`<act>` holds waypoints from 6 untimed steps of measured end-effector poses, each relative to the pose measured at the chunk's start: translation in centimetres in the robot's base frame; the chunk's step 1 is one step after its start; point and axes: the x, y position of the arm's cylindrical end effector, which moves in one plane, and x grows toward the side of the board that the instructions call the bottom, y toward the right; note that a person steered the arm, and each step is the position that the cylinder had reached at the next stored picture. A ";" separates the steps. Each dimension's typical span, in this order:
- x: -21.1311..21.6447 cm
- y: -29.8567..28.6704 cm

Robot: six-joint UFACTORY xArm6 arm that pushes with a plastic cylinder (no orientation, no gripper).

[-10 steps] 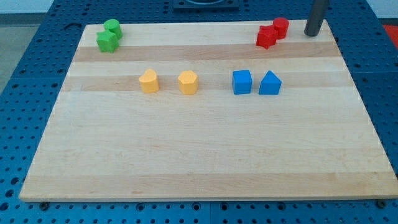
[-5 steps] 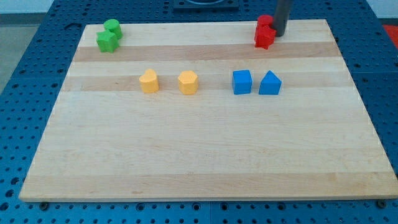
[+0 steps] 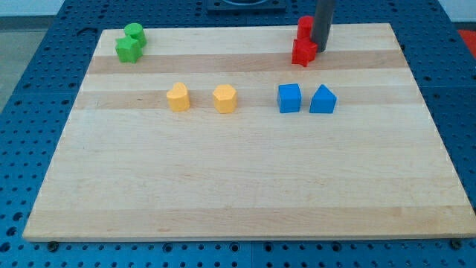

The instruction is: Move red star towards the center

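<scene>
The wooden desk (image 3: 245,179) fills the frame. Two blue blocks (image 3: 289,97) are seen right of centre, two yellow blocks (image 3: 224,98) left of centre, two green blocks (image 3: 129,49) at the upper left. No end effector is fitted — my tip (image 3: 320,49) touches the red star (image 3: 303,53), upper right, below a second red block (image 3: 306,25).

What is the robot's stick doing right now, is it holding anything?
My tip: no gripper, holding nothing; it sits right beside the red star, on the view's right, seemingly touching it.
</scene>
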 end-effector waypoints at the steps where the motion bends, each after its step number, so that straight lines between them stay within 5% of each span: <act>1: 0.6 -0.8; 6: 4.4 -5.6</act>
